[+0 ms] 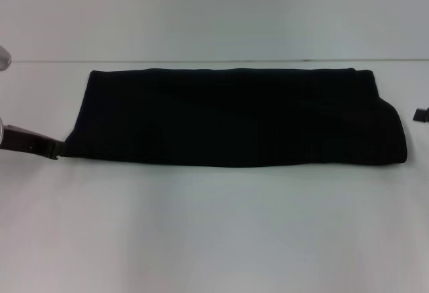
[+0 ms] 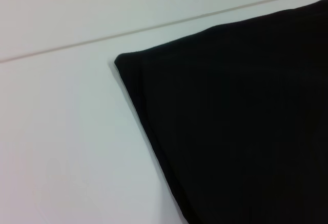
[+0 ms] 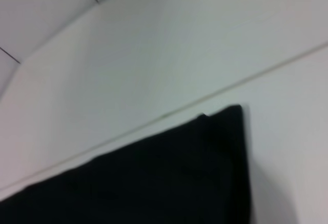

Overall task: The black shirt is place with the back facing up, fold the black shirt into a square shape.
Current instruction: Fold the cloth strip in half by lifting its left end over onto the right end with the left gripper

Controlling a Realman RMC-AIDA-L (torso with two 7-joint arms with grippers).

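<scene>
showing both claws — head view only — black shirt (image 1: 234, 117).

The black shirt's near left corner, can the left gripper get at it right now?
Probably yes: the left gripper sits right at that corner of the black shirt, with only bare white table around it.

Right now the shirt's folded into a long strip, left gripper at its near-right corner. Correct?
Not quite. The shirt is a long strip across the table, but the left gripper is at its near-left corner, not the near-right. The head view shows this. At the right edge only a small part of the right gripper shows, apart from the shirt.
</scene>
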